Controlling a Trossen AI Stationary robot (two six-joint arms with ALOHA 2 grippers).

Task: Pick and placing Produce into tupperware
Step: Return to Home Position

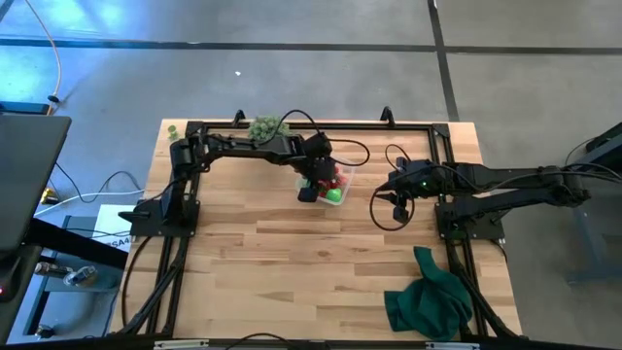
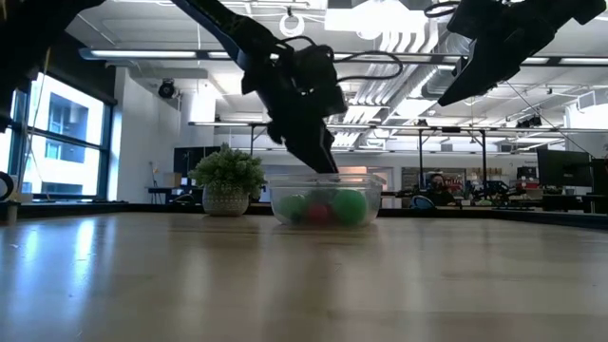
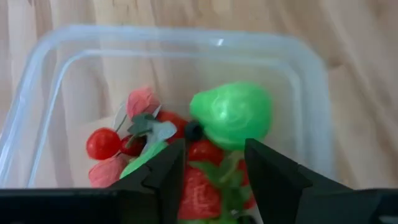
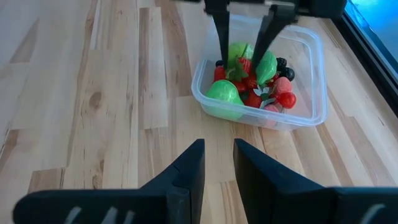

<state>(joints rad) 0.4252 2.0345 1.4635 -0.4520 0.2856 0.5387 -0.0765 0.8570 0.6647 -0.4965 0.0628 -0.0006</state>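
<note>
Your left gripper (image 3: 214, 149) hangs over the tupperware (image 3: 180, 34) with its fingers set moderately apart and nothing between them. The tips reach down inside the rim, just above the pile of produce (image 3: 205, 186). Right ahead of the tips lies a dark blueberry (image 3: 194, 130), touching a bright green round piece (image 3: 233, 115), with red berries (image 3: 102, 143) off to one side.

The drop looks done, so the step in hand is the retreat to the rest pose. For that, you want to raise the gripper straight up until the tips clear the wall, and only then swing back toward the arm's base. A sideways pull from here could catch the rim and drag or tip the light container. Keep the fingers apart so nothing comes out with them.

Your right gripper (image 4: 217, 149) waits raised off the table, well apart from the tupperware on the side away from the left arm. Its fingers stand a narrow gap apart and hold nothing.

The container wall nearest the left gripper is hidden under its fingers, so you cannot tell whether the tips touch any produce. From above, the gripper covers part of the container. A small green speck (image 1: 172, 129) sits at the table's corner behind the left arm's base. It is too small to name, so whether produce remains outside is uncertain.
</note>
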